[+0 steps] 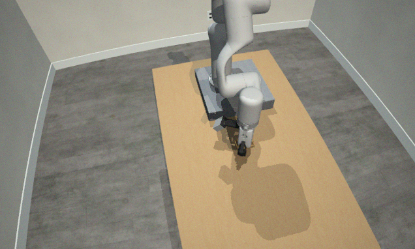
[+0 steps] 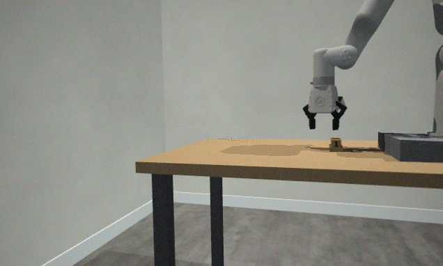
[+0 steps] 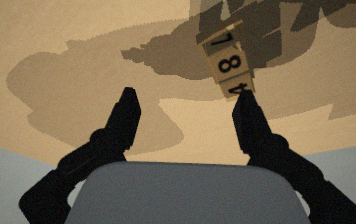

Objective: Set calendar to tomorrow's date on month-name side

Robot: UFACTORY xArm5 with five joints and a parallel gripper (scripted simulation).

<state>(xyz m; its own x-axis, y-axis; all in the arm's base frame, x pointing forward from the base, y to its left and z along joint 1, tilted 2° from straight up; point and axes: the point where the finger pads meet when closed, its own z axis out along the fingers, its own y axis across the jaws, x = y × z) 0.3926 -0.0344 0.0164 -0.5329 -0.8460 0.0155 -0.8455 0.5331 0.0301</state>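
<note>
The small wooden calendar (image 3: 229,62) (image 2: 336,144) stands on the table (image 1: 196,185) (image 2: 261,156) (image 3: 75,30) in the arm's shadow, close to the robot's base. In the wrist view its cubes show 7 and 8 on their upper faces, with a partial digit on the face below them. In the exterior view its end face shows a 1. My gripper (image 3: 186,100) (image 2: 324,126) (image 1: 241,150) is open and empty. It hangs a short way above the table, with its right finger over the calendar. In the top view the gripper hides most of the calendar.
The grey base slab (image 1: 264,97) (image 2: 411,147) of the arm lies on the table just behind the calendar. The table's long edges run on either side of it.
</note>
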